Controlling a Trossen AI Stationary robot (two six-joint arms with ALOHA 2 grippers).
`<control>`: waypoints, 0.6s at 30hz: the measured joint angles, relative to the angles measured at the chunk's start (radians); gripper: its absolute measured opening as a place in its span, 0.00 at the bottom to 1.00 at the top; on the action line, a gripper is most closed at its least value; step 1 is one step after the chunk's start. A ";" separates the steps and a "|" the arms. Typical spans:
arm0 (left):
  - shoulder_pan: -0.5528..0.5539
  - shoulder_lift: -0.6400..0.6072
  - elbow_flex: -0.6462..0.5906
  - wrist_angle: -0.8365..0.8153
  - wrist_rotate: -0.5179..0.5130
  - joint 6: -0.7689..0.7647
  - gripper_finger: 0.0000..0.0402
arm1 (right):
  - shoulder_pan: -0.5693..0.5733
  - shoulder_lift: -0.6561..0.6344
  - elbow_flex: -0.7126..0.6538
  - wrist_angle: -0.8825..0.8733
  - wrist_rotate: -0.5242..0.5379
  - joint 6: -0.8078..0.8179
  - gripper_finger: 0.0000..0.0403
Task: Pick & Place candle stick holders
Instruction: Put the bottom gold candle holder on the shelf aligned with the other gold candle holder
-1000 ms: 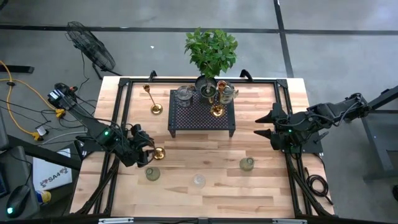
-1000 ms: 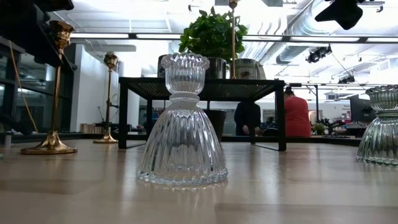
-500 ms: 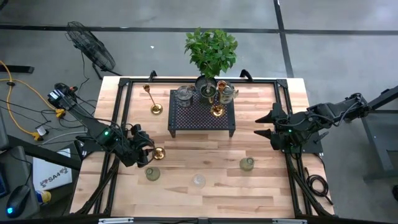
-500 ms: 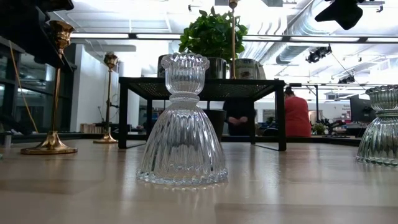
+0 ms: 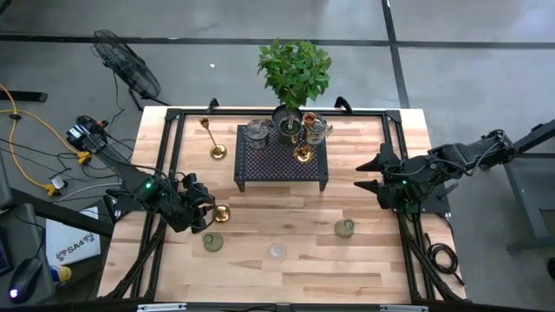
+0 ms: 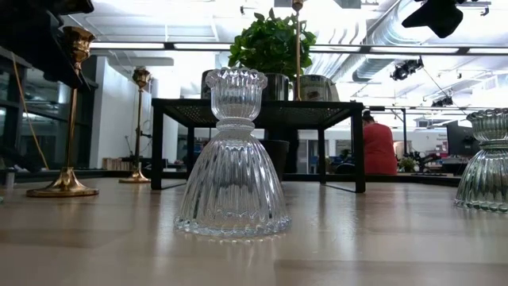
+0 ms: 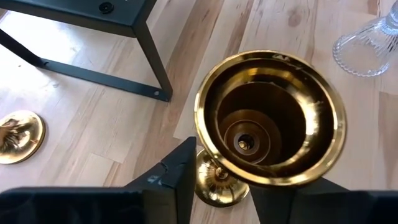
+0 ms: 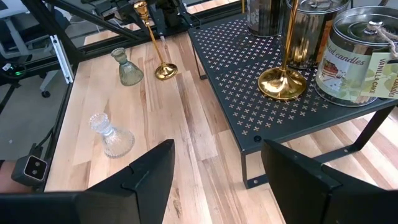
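The wooden table carried a black perforated stand at its middle rear, on which a brass candlestick and three tins were crowded, with a potted plant behind it. On the bare wood, another brass candlestick was set left of the stand, and two greenish glass holders and a clear ribbed glass holder were spread along the front.

The right gripper was held with its fingers wide apart and nothing between them, near the stand's right edge. The left gripper was placed around the stem of a tall brass candlestick at front left; whether the stem was actually clamped could not be told, since the cup hid it.

The main risk was judged to lie in this slim, top-heavy piece: if gripped loosely or off-centre, it could be swung or dropped during carrying. If brought onto the crowded stand, the candlestick already there could be knocked over. The nearest greenish holder could be clipped if the lift were kept low.
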 joint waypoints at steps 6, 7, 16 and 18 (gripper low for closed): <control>0.000 0.000 0.000 0.000 0.001 0.000 0.24 | 0.000 0.000 0.000 0.000 0.000 0.000 0.58; 0.000 0.000 0.000 0.000 0.001 0.000 0.23 | 0.000 0.000 0.000 0.000 0.000 0.000 0.58; 0.000 0.000 0.000 0.000 0.002 0.000 0.10 | 0.000 0.000 0.000 0.000 0.000 0.000 0.58; 0.000 0.000 0.000 0.000 0.002 0.000 0.07 | 0.000 0.000 0.000 0.000 0.000 0.000 0.58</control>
